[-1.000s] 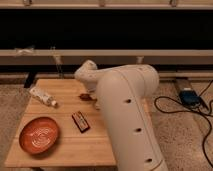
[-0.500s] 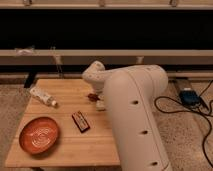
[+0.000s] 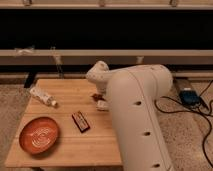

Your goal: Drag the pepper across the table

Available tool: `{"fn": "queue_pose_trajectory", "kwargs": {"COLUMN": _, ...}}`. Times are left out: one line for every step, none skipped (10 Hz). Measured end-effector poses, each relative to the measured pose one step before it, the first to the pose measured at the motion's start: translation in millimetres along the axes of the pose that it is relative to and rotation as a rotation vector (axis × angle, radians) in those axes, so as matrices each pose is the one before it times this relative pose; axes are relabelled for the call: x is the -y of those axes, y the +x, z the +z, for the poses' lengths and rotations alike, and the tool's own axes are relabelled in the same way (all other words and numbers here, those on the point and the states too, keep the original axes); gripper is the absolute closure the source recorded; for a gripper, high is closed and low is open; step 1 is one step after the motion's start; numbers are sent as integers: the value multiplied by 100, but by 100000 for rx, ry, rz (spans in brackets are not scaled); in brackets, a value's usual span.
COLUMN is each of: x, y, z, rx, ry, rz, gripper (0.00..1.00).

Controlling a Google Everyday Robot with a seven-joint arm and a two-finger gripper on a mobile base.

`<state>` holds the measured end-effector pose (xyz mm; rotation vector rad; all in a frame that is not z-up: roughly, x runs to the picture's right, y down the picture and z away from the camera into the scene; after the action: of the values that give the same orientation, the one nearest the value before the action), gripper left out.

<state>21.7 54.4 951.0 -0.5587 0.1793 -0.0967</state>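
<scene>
The pepper (image 3: 96, 96) is a small dark red item on the light wooden table (image 3: 75, 147), right of the middle and close against the arm. My gripper (image 3: 102, 104) hangs from the large white arm (image 3: 135, 115) and sits right at the pepper, just on its near right side and low over the tabletop. The arm hides the table's right part and most of the gripper.
An orange-red round bowl (image 3: 39, 134) lies at the near left. A dark rectangular bar (image 3: 80, 121) lies in the middle. A white tube (image 3: 42, 96) lies at the far left. Cables and a blue device (image 3: 189, 96) lie on the floor to the right.
The arm's wrist and gripper have moved to the right across the table, and the pepper has shifted right along with them. The bowl, bar and tube have not moved.
</scene>
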Motion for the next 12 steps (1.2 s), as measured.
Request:
{"fn": "queue_pose_trajectory", "kwargs": {"x": -139, "y": 1066, "z": 111, "rx": -358, "ry": -680, "rz": 1977, "gripper": 84}}
{"fn": "queue_pose_trajectory", "kwargs": {"x": -127, "y": 591, "z": 103, "rx": 143, "ry": -662, "rz": 1299, "gripper": 76}}
{"fn": "queue_pose_trajectory", "kwargs": {"x": -191, "y": 780, "z": 177, "rx": -95, "ry": -705, "rz": 1267, "gripper": 67}}
{"fn": "queue_pose_trajectory", "kwargs": {"x": -133, "y": 874, "z": 160, "rx": -191, "ry": -633, "rz": 1412, "gripper": 57}}
{"fn": "queue_pose_trajectory", "kwargs": {"x": -134, "y": 807, "z": 113, "rx": -343, "ry": -597, "rz": 1219, "gripper": 46}}
{"fn": "queue_pose_trajectory", "kwargs": {"x": -44, "y": 525, "z": 20, "rx": -281, "ry": -318, "rz": 991, "gripper": 36}}
{"fn": "queue_pose_trajectory", "kwargs": {"x": 49, "y": 348, "z": -73, "rx": -309, "ry": 13, "rz": 678, "gripper": 26}}
{"fn": "queue_pose_trajectory", "kwargs": {"x": 39, "y": 410, "z": -73, "rx": -340, "ry": -29, "rz": 757, "gripper": 21}}
{"fn": "queue_pose_trajectory", "kwargs": {"x": 98, "y": 397, "z": -137, "rx": -242, "ry": 146, "rz": 689, "gripper": 20}}
{"fn": "queue_pose_trajectory", "kwargs": {"x": 117, "y": 300, "z": -261, "rx": -48, "ry": 293, "rz": 552, "gripper": 20}}
{"fn": "queue_pose_trajectory", "kwargs": {"x": 155, "y": 299, "z": -366, "rx": -69, "ry": 535, "rz": 423, "gripper": 20}}
{"fn": "queue_pose_trajectory", "kwargs": {"x": 177, "y": 176, "z": -342, "rx": -60, "ry": 631, "rz": 271, "gripper": 20}}
